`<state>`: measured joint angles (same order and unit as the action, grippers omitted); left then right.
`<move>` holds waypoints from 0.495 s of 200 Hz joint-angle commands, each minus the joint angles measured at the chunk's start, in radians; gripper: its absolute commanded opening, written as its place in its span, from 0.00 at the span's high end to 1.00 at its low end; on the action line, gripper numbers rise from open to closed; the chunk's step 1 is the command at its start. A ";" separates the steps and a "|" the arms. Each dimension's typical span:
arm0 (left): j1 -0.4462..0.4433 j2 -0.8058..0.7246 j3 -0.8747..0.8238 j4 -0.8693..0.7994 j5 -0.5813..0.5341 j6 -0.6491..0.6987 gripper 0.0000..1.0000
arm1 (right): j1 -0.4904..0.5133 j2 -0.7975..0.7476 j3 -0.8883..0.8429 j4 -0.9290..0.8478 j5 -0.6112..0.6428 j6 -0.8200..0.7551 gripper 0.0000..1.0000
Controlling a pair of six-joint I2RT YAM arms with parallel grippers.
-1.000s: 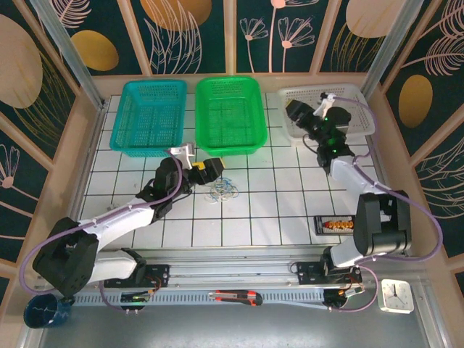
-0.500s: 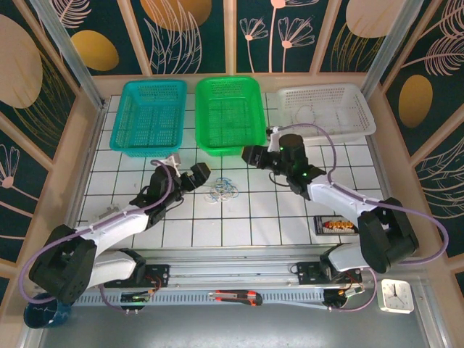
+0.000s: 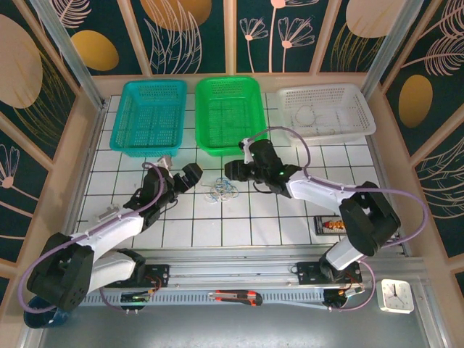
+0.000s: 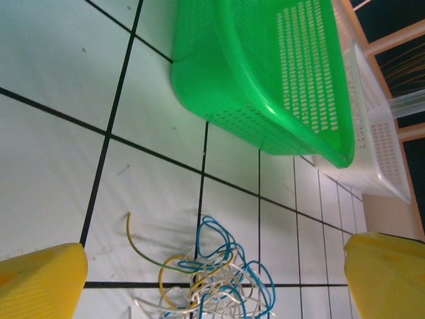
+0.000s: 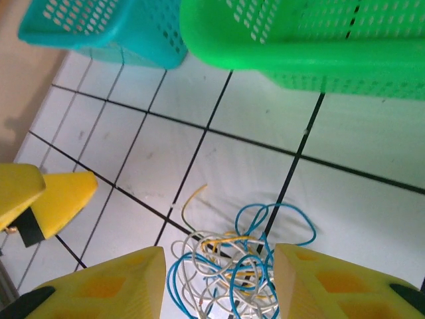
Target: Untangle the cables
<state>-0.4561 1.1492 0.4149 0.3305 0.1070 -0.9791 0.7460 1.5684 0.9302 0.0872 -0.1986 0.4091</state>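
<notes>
White, bright blue and pale yellow, the cables (image 3: pixel 223 191) lie in one small knot on the tiled surface (image 3: pixel 290 217), just in front of the green basket (image 3: pixel 228 114) and between the two tools. The right tool (image 3: pixel 233 172) looks the nearer. Its wrist camera shows the knot directly beneath, between its two yellow fingers (image 5: pixel 113 286). The jaws are set at a middling gap, with nothing pinched. The left tool (image 3: pixel 193 175) hangs just to the knot's left with its jaws spread wide and empty, and it faces the same heap.

The clump is roughly round and has no clear long axis. One yellow end (image 5: pixel 192 199) strays out of it toward the left tool, and blue loops (image 5: pixel 279 222) bulge out on the basket side.

The left arm stretches out leftward from its base, then bends sharply back toward the centre. The right arm reaches forward, then folds back leftward across the surface, with its wrist pointing at the knot. A descent by the right tool would probably land on several strands at once, so the loose yellow end appears the cleaner strand to pull first.
</notes>
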 commanded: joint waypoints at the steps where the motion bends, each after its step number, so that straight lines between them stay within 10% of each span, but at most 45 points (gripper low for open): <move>1: 0.008 0.012 0.045 -0.047 0.059 0.035 0.01 | 0.029 0.024 0.043 -0.037 0.050 -0.042 0.54; 99: 0.030 0.039 0.040 0.003 0.065 -0.026 0.01 | 0.153 0.202 0.140 -0.056 0.158 -0.053 0.79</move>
<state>-0.4389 1.1870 0.4530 0.3027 0.1596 -0.9710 0.8951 1.7264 1.0538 0.0448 -0.1020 0.3618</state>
